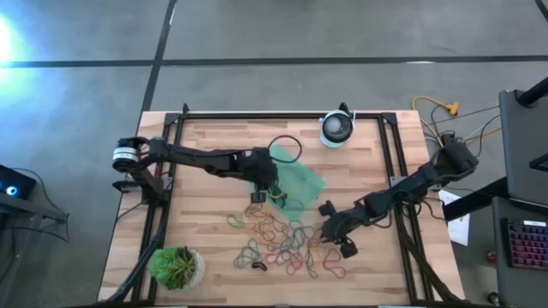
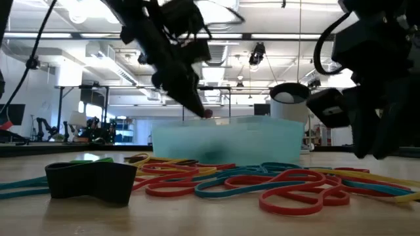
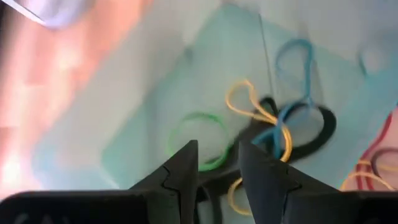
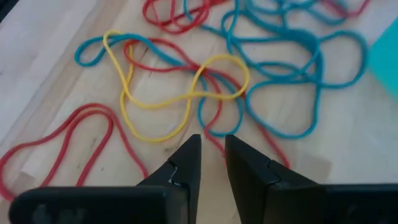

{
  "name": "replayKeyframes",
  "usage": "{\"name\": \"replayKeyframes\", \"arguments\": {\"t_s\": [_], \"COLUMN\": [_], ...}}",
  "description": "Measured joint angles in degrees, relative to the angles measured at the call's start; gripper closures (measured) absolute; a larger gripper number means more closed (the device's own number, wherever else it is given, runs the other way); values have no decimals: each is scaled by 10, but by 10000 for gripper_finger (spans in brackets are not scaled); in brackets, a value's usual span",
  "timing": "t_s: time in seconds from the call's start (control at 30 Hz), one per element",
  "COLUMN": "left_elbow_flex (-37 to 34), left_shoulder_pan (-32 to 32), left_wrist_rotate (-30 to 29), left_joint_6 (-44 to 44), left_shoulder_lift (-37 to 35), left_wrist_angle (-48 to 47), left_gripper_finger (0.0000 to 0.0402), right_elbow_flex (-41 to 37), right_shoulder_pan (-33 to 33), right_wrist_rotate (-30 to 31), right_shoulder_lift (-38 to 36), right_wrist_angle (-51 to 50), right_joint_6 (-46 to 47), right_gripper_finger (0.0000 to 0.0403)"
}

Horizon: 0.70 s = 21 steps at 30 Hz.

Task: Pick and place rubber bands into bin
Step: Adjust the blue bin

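Evidently the right gripper (image 4: 212,163), fingers slightly parted and empty over tangled rubber bands (image 4: 186,93) mid-table, could snag several, while the left gripper (image 3: 217,168) hangs parted above the bin (image 1: 310,184).

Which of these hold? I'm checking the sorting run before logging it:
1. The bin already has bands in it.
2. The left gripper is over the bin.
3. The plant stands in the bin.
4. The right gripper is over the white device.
1. True: the bin holds bands, among them green, yellow and blue ones.
2. True: the left gripper hangs over the bin's edge, its jaws a little apart.
3. False: the plant stands at a table corner, far from the bin.
4. False: the right gripper is over the loose bands on the table; the white device is at the far edge.
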Motion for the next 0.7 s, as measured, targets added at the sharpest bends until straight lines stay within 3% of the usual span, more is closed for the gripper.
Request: {"name": "replayKeyframes", "arguments": {"t_s": [0.27,0.53,0.7], "left_elbow_flex": [0,-14,-51], "left_shoulder_pan": [-1,-40,-78], "left_wrist_rotate": [1,140,150], "left_joint_6": [5,-58,-66], "left_shoulder_lift": [-79,-121,-93], "left_wrist_angle": [0,-98,-77], "left_gripper_finger": [301,301,301], "right_elbow_flex": [2,2,3], "right_shoulder_pan": [-1,-1,-2], "right_wrist_rotate": [6,12,24], "right_shoulder_lift": [-46,-57,-59], "right_wrist_angle": [-6,-13,-14], "right_joint_6": [-15,-20,-40], "right_gripper_finger": [330,339,339]}}
